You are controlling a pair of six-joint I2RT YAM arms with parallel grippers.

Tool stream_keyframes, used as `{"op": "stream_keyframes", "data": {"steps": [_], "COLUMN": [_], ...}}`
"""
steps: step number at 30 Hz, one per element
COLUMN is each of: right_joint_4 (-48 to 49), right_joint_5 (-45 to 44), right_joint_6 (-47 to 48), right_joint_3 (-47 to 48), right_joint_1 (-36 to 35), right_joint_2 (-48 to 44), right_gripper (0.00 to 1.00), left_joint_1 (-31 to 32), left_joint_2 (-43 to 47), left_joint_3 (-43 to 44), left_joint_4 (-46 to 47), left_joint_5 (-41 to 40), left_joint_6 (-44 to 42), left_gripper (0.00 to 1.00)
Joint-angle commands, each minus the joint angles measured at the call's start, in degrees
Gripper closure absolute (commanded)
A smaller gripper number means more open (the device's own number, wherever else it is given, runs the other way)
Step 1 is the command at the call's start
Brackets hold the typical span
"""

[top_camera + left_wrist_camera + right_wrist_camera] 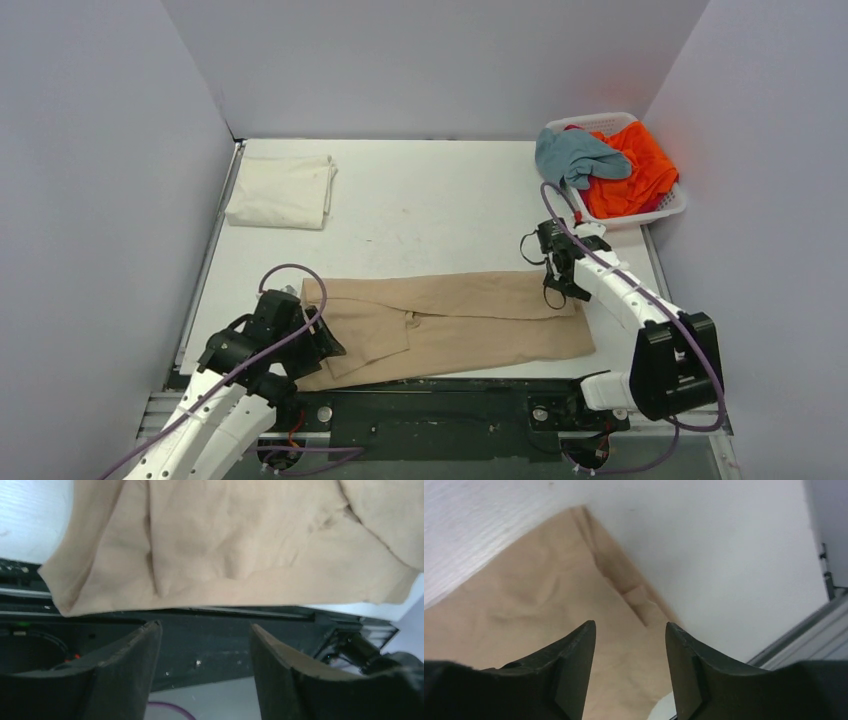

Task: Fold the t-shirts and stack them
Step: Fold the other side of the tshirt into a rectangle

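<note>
A tan t-shirt (450, 322) lies flat as a long strip along the table's near edge, its sides folded in. My left gripper (325, 345) is open and empty at the shirt's near left corner; its wrist view shows the tan cloth (225, 545) just beyond the fingertips (150, 630). My right gripper (555, 285) is open and empty over the shirt's far right corner (574, 595). A folded cream-white t-shirt (281, 191) lies at the far left. A grey-blue t-shirt (575, 155) and a bright orange t-shirt (630, 170) sit bunched in the basket.
The white slatted plastic basket (672, 208) stands at the far right corner. Grey walls close in the table on three sides. A dark metal rail (440, 400) runs along the near edge under the shirt's hem, also in the left wrist view (210, 640).
</note>
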State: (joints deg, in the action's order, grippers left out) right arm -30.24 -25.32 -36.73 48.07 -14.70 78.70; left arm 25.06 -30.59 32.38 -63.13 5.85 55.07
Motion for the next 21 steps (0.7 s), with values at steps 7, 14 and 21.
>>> {"op": "stream_keyframes", "data": {"steps": [7,14,21], "right_joint_4": [-4.4,5.1,12.1], "right_joint_5": [-3.8,15.9,23.6], "right_joint_6": [-1.9,-0.7,0.7], "right_joint_3": [-1.2,-1.6,-0.4], "right_joint_1": [0.5,0.9,3.5], "right_joint_2": [-15.3,-6.7,7.5], "right_gripper": [0.36,0.28,0.29], "left_joint_1": [0.3,0.4,-0.3], "left_joint_2": [-2.5,-18.4,-38.5], "left_joint_3": [9.3,1.8,3.2], "left_joint_4": [2.1,32.4,38.7], "left_joint_5": [2.7,7.0,-0.5], "left_joint_6": [-3.7,-1.2,-3.6], "left_gripper": [0.17,0.13,0.11]}}
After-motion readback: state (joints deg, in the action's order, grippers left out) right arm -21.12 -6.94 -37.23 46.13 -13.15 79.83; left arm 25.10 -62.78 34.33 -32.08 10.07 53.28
